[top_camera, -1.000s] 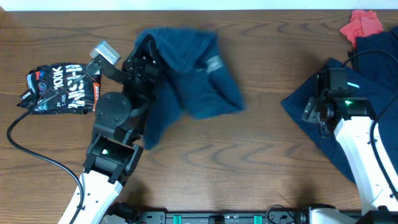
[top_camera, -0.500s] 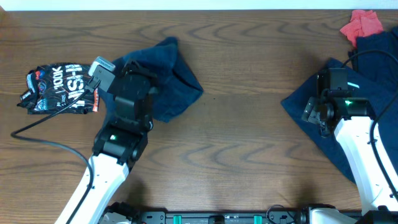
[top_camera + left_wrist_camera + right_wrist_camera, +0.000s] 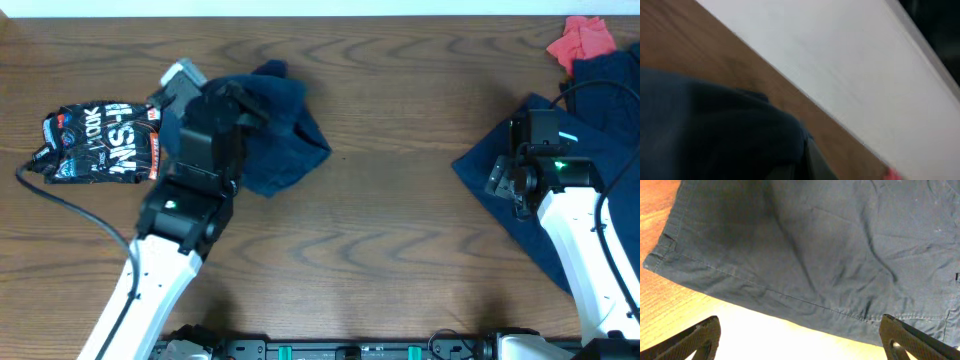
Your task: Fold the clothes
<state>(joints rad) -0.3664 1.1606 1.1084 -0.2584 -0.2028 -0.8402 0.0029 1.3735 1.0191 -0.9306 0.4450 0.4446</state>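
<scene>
One dark navy garment hangs bunched above the table at the upper left. My left gripper is at its upper edge and looks shut on the fabric. In the blurred left wrist view the navy cloth fills the lower left and hides all but one dark finger. A second navy garment lies spread at the right. My right gripper hovers open and empty over its stitched hem, with both fingertips wide apart.
A black snack bag lies left of the left arm. A red cloth sits at the far right corner by more navy fabric. The table's far edge meets a white wall. Bare wood lies between the arms.
My left gripper lowered the lifted, spread garment into a smaller bunch, then turned toward the far edge. The right arm has not moved.
</scene>
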